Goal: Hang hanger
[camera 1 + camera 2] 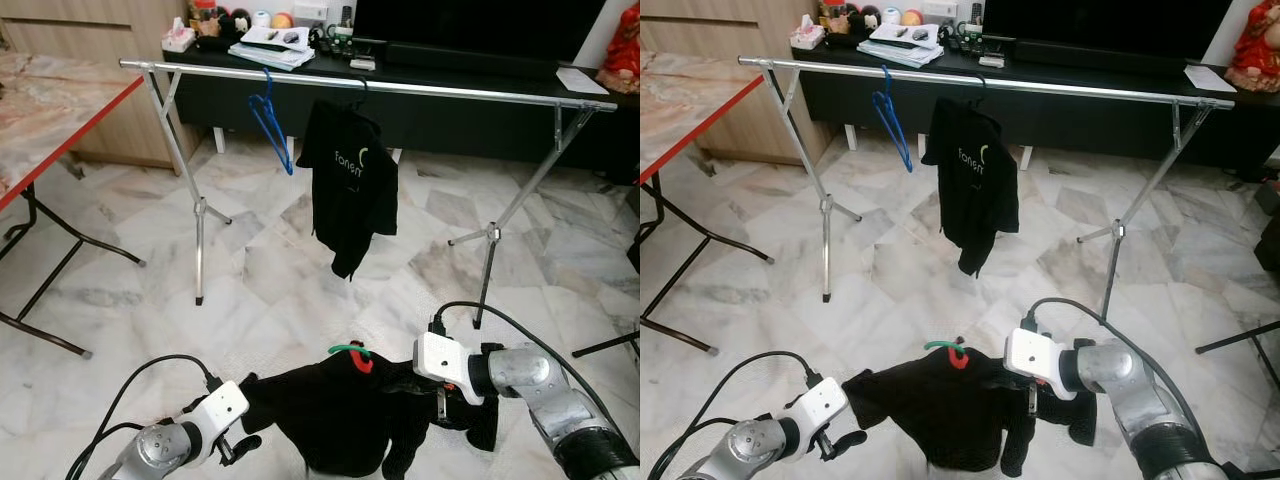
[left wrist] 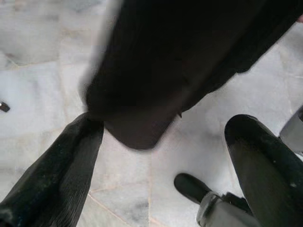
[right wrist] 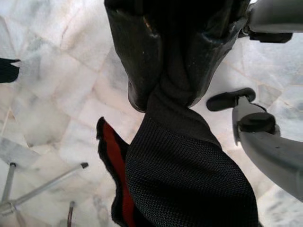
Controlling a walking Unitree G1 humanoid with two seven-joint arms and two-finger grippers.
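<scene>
Left eye view: shirt [image 1: 335, 420] spans both grippers — hanger hook [image 1: 352, 353] points upward.

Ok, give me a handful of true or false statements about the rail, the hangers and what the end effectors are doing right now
1. An empty blue hanger hangs on the rail. True.
2. The rail holds two black shirts. False: one hanging black shirt is there.
3. The right end effector is shut on the held black shirt. True.
4. The left end effector grips the held black shirt. False: its fingers are open beside it.
5. The held black shirt's hanger hook is blue. False: it is green.
</scene>
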